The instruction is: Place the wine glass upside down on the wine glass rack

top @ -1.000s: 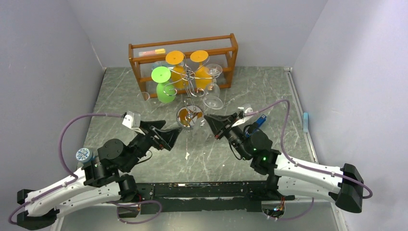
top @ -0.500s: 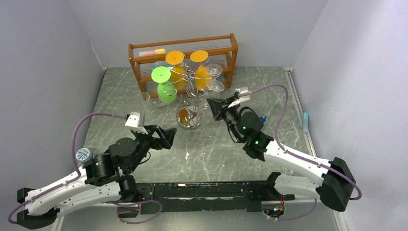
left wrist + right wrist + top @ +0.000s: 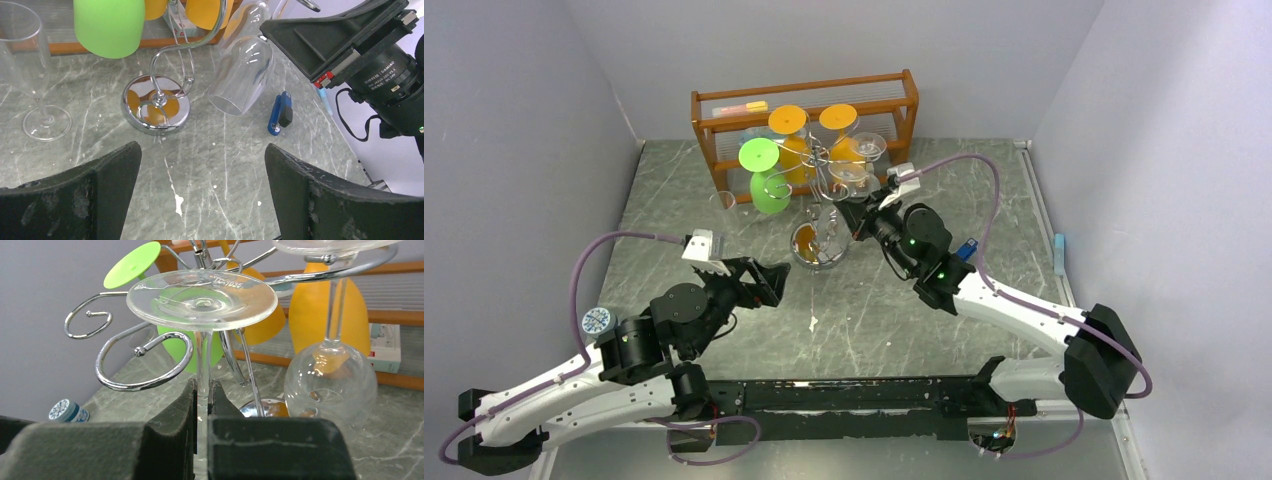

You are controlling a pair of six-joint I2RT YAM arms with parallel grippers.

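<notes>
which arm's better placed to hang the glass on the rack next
Right. The right gripper is shut on the upside-down wine glass stem, its foot near a free curl of the rack. The left gripper is open, empty, farther from the rack.

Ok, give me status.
Right gripper shut on wine glass stem. Glass inverted, foot up, stem beside a free arm of the wine glass rack. Left gripper open, empty. Hung clear glass close alongside.

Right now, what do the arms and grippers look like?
Left arm and right arm: white links, black joints. Left gripper and right gripper: black wedge fingers. A purple cable loops off each wrist. Right arm shows green LEDs and a DAMIAO label.
</notes>
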